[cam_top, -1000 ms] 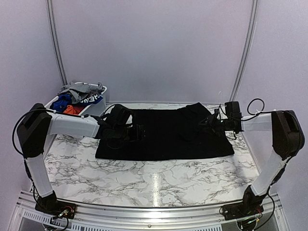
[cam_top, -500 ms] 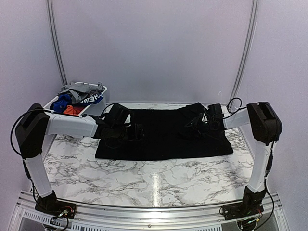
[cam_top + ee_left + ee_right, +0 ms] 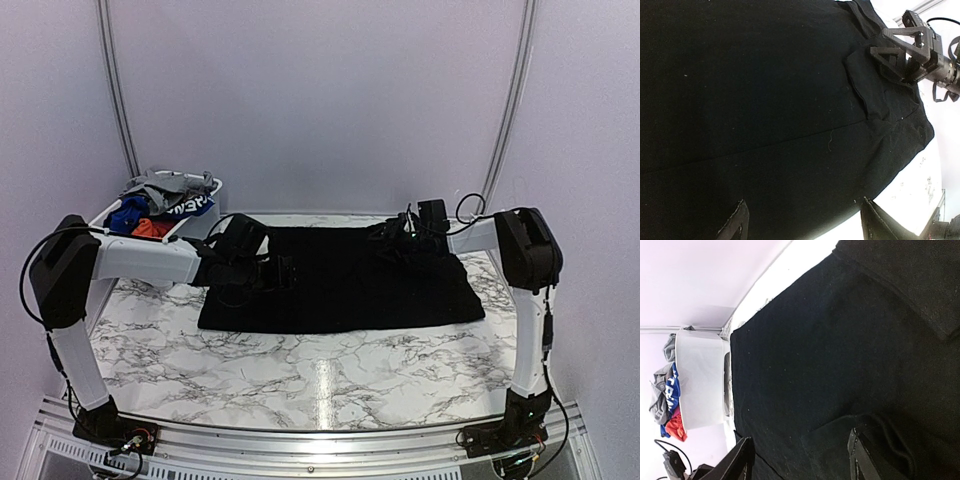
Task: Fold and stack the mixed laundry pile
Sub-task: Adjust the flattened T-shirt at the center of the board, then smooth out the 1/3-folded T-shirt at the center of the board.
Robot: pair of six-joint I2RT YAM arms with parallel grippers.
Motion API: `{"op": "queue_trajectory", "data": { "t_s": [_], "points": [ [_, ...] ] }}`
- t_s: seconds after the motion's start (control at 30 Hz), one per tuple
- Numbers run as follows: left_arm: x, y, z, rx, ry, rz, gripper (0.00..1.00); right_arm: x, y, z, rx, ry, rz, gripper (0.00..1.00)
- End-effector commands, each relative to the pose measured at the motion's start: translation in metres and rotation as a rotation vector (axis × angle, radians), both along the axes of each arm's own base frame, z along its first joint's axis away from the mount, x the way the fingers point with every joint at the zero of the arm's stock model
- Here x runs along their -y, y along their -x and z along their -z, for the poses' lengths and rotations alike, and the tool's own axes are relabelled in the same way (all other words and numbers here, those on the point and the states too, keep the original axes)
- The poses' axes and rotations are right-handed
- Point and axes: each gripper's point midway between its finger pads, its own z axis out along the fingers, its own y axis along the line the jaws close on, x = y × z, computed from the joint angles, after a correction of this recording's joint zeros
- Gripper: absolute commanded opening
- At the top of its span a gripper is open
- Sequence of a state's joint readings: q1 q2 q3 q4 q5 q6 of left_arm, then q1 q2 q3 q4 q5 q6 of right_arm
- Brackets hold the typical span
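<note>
Large black cloth garment (image 3: 765,100): soft matt fabric flecked with pale lint. One loose thread lies on it ahead of the left gripper (image 3: 804,202).

Left gripper fingers (image 3: 735,227): matt black plastic with a rough, grainy edge.

Marble-patterned white worktop (image 3: 320,370): smooth and glossy, carrying a bright reflection.

White plastic basket (image 3: 700,385), beyond the right gripper (image 3: 801,436): smooth walls with a satin finish.

Grey, blue and orange-red garments (image 3: 670,390) in the basket: soft matt cloth, creased.

White arm shells (image 3: 150,260): smooth plastic with a slight sheen.
</note>
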State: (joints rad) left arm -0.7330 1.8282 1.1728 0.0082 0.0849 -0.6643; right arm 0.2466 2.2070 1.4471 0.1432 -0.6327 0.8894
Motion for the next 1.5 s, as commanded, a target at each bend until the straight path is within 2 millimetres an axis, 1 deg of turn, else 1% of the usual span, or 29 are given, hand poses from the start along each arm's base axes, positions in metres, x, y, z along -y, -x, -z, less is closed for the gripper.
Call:
{"op": "queue_trajectory", "data": {
  "t_s": [0.0,0.03,0.1,0.2,0.23,0.27,0.33,0.37,0.47,0.53,0.6,0.67,0.7,0.77,0.87,0.9,1.0,1.1,1.17,1.27,1.3,1.33,1.4,1.47],
  "points": [
    [-0.013,0.003,-0.007,0.009,-0.025,-0.007,0.8,0.004,-0.004,-0.044,0.122,0.02,-0.036,0.61],
    [-0.014,0.003,-0.006,0.009,-0.026,-0.008,0.8,0.006,-0.001,-0.054,0.145,0.042,-0.046,0.61],
    [-0.014,0.003,-0.005,0.008,-0.028,-0.004,0.8,0.007,0.01,-0.062,0.163,0.074,-0.074,0.62],
    [-0.015,0.003,-0.005,0.01,-0.032,-0.003,0.81,0.013,0.035,-0.056,0.107,0.111,-0.1,0.62],
    [-0.015,0.003,-0.005,0.01,-0.032,-0.005,0.81,0.014,0.043,-0.053,0.093,0.115,-0.1,0.64],
    [-0.016,0.002,-0.005,0.011,-0.033,-0.007,0.81,0.018,0.054,-0.046,0.065,0.123,-0.091,0.65],
    [-0.015,0.0,-0.005,0.011,-0.031,-0.009,0.81,0.023,0.067,-0.037,0.036,0.123,-0.069,0.67],
    [-0.015,0.0,-0.005,0.01,-0.03,-0.009,0.81,0.025,0.073,-0.03,0.016,0.123,-0.059,0.67],
    [-0.013,-0.002,-0.007,0.012,-0.025,-0.008,0.81,0.031,0.085,-0.006,-0.05,0.138,-0.038,0.67],
    [-0.013,-0.002,-0.007,0.014,-0.025,-0.007,0.81,0.036,0.088,0.006,-0.074,0.157,-0.015,0.67],
    [-0.014,-0.002,-0.008,0.018,-0.028,-0.007,0.81,0.04,0.082,0.01,-0.052,0.176,0.01,0.68],
    [-0.014,-0.001,-0.007,0.016,-0.029,-0.007,0.81,0.044,0.075,0.018,-0.057,0.194,0.026,0.68],
    [-0.015,-0.001,-0.007,0.016,-0.03,-0.008,0.81,0.046,0.071,0.026,-0.067,0.204,0.036,0.68],
    [-0.016,0.0,-0.006,0.015,-0.031,-0.011,0.81,0.051,0.059,0.032,-0.062,0.21,0.057,0.68],
    [-0.018,0.001,-0.007,0.015,-0.033,-0.015,0.81,0.06,0.039,0.033,-0.048,0.192,0.099,0.67],
    [-0.019,0.001,-0.008,0.016,-0.034,-0.018,0.81,0.064,0.031,0.03,-0.036,0.192,0.115,0.67],
    [-0.023,0.001,-0.008,0.02,-0.043,-0.03,0.81,0.081,0.012,0.026,-0.013,0.184,0.168,0.67],
    [-0.027,0.001,-0.009,0.022,-0.05,-0.038,0.82,0.1,-0.004,0.016,0.025,0.161,0.223,0.67],
    [-0.029,0.002,-0.007,0.02,-0.056,-0.041,0.82,0.113,-0.013,0.001,0.063,0.117,0.27,0.67],
    [-0.033,0.002,-0.003,0.015,-0.068,-0.048,0.83,0.137,-0.02,-0.023,0.134,0.052,0.345,0.67],
    [-0.034,0.003,-0.002,0.012,-0.073,-0.049,0.83,0.147,-0.021,-0.03,0.145,0.056,0.368,0.67],
    [-0.036,0.003,-0.002,0.011,-0.077,-0.053,0.83,0.153,-0.021,-0.035,0.156,0.065,0.379,0.67],
    [-0.042,0.003,0.0,0.01,-0.087,-0.061,0.84,0.156,-0.018,-0.046,0.186,0.089,0.374,0.67],
    [-0.046,0.004,0.002,0.008,-0.094,-0.061,0.86,0.152,-0.015,-0.058,0.215,0.121,0.324,0.65]
  ]
}}
